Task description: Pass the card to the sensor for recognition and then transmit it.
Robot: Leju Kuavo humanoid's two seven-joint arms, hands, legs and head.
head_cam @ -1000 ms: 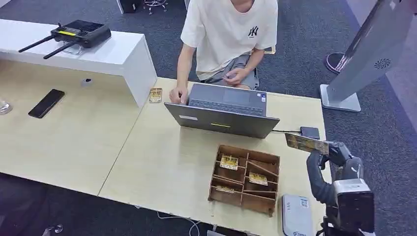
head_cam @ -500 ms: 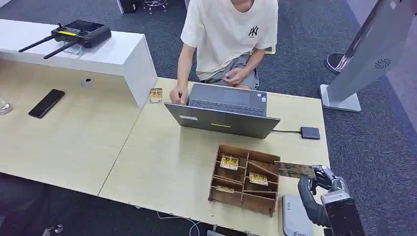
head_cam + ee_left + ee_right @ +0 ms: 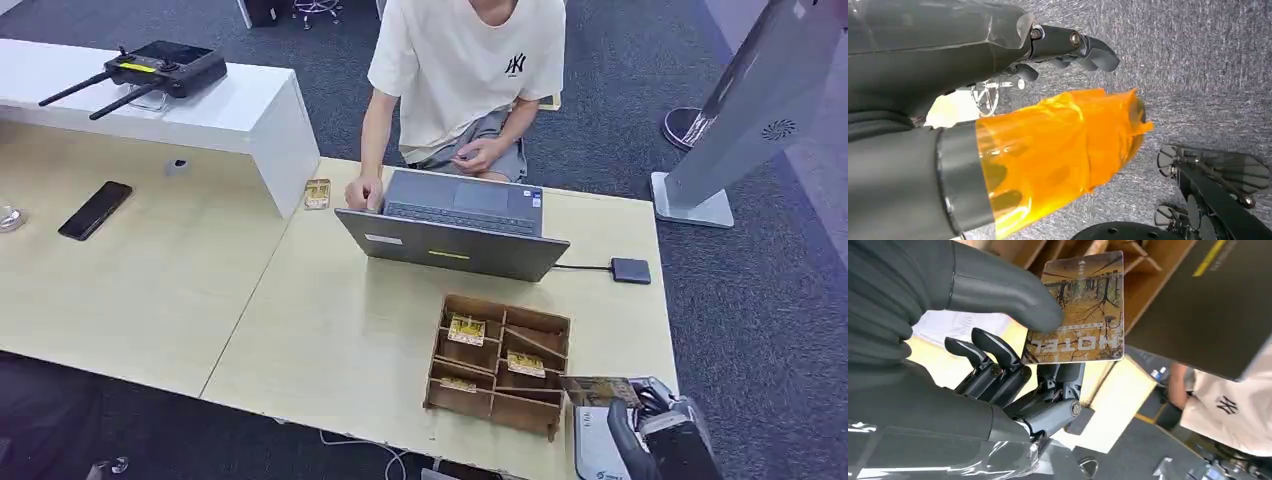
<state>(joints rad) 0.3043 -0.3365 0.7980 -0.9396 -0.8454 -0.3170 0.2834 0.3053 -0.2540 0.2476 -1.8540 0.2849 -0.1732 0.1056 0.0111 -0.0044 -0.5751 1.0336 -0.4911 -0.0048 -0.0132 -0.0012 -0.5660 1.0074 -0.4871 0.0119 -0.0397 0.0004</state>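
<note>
Right hand point(image 3: 655, 415) pinches the card point(image 3: 598, 389) between thumb and fingers, tilted steeply, at the tabletop's point(image 3: 330, 330) near right corner, just over the white card reader point(image 3: 598, 450) beside the wooden tray point(image 3: 497, 365). To do this well, I'd turn the card face parallel to the reader, lower it close, and hold steady so the thumb doesn't slip. The right wrist view reads "HOTEL" on the card, printed over bare trees. The person's shirt point(image 3: 470, 60) carries an NY logo. Left hand point(image 3: 1068, 47) hangs over the carpet, fingers curled with nothing in them, its thumb wrapped in orange film.
</note>
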